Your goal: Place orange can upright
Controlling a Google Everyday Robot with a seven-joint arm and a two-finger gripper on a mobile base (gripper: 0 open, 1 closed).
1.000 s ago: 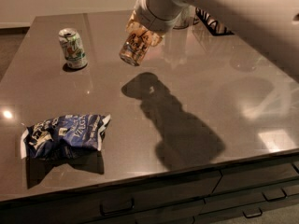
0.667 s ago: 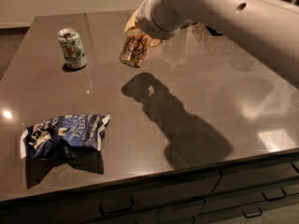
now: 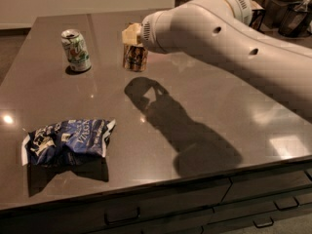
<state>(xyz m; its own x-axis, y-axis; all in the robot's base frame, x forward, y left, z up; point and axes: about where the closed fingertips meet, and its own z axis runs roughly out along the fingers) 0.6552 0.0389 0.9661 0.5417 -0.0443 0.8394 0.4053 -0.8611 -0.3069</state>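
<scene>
1. The small aluminium orange can, with its orange-brown and cream patterned label, is seen close to upright over the far middle of the counter. Its base appears lifted clear of the surface, since its shadow is cast nearer the front and apart from it.
2. The top of the orange can is covered by the cream-coloured gripper, and the jaws are pinched onto the can's upper end.
3. The gripper is carried by a thick white robot arm, which is stretched in from the right and over the far right part of the counter.
4. A white-and-green drink can is stood upright to the left of the orange can, near it but not touching, and well in from the left edge.
5. Bare dark-brown surface is left between the two cans, and a wider stretch is found directly in front of the orange can, crossed only by the arm's long shadow.
6. A crumpled blue-and-white snack bag is laid near the front left corner, well apart from both cans and close to the front edge.
7. The back edge is met not far behind the orange can; the right front is unoccupied up to the edge.
8. Dark drawer fronts with handles are seen below the front edge.
</scene>
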